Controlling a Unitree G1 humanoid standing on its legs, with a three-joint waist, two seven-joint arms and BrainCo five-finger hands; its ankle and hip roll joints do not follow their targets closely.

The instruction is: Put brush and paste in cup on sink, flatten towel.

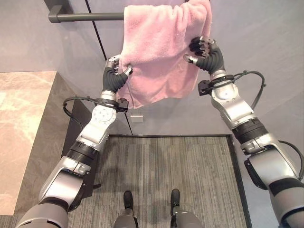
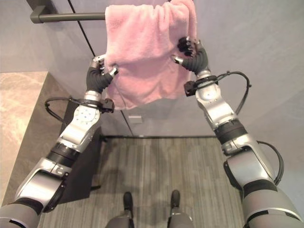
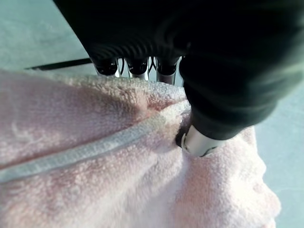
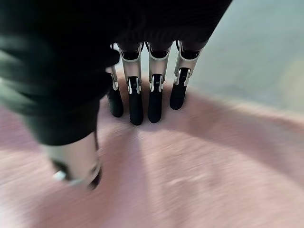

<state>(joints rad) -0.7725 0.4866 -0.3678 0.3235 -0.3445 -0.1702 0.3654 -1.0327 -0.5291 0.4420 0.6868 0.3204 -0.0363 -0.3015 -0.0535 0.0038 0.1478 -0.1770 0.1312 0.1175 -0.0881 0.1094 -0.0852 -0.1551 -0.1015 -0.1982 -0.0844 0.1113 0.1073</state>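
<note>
A pink towel (image 1: 156, 52) hangs bunched over a dark rail (image 1: 85, 17) on the grey wall, its lower edge slanting down to the left. My left hand (image 1: 115, 71) is at the towel's left edge. In the left wrist view its thumb (image 3: 202, 142) digs into the cloth (image 3: 95, 180) while its fingers curl behind a fold, pinching it. My right hand (image 1: 206, 51) is raised at the towel's right edge. In the right wrist view its fingers (image 4: 156, 102) lie fairly straight with their tips on the cloth (image 4: 190, 180), the thumb held apart.
A marble counter (image 1: 21, 118) with a dark side panel (image 1: 71, 133) stands at the left. Grey striped flooring (image 1: 166, 171) lies below. A small white plate (image 1: 137, 117) sits on the wall under the towel.
</note>
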